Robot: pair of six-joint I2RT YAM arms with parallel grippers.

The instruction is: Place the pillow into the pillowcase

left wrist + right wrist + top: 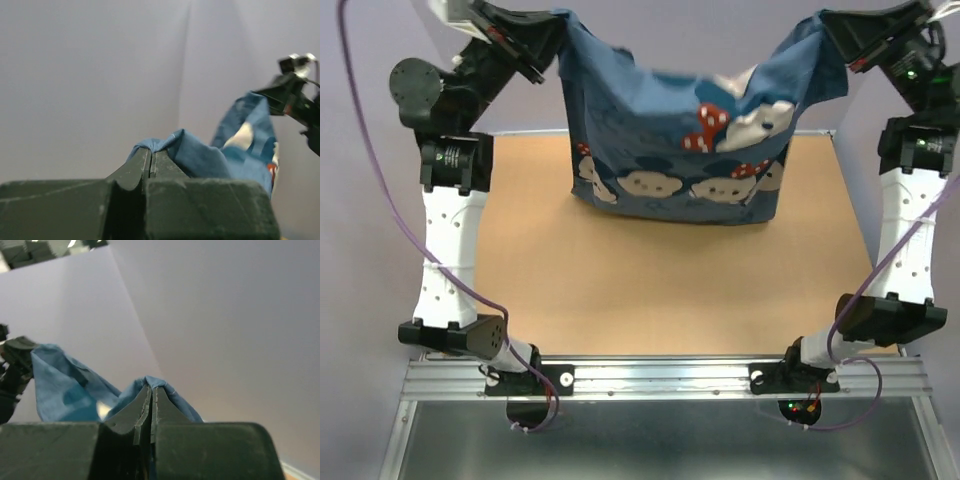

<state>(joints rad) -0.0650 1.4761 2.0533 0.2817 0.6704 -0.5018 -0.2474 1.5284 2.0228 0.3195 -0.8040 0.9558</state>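
Note:
The blue pillowcase [680,140] with mouse faces and red polka-dot bows hangs in the air above the far part of the table, stretched between both grippers and sagging in the middle. My left gripper [556,36] is shut on its upper left corner; the wrist view shows the cloth [200,155] pinched at the fingertips [151,152]. My right gripper [828,32] is shut on the upper right corner, with cloth [70,385] folded over the fingertips [151,389]. The pillow does not show apart from the case; the hanging case looks bulky, and I cannot tell what is inside.
The brown table top [670,290] lies below the hanging case. The metal rail [660,378] with both arm bases runs along the near edge. Purple cables [380,180] loop beside the left arm. A pale grey wall [100,75] stands behind.

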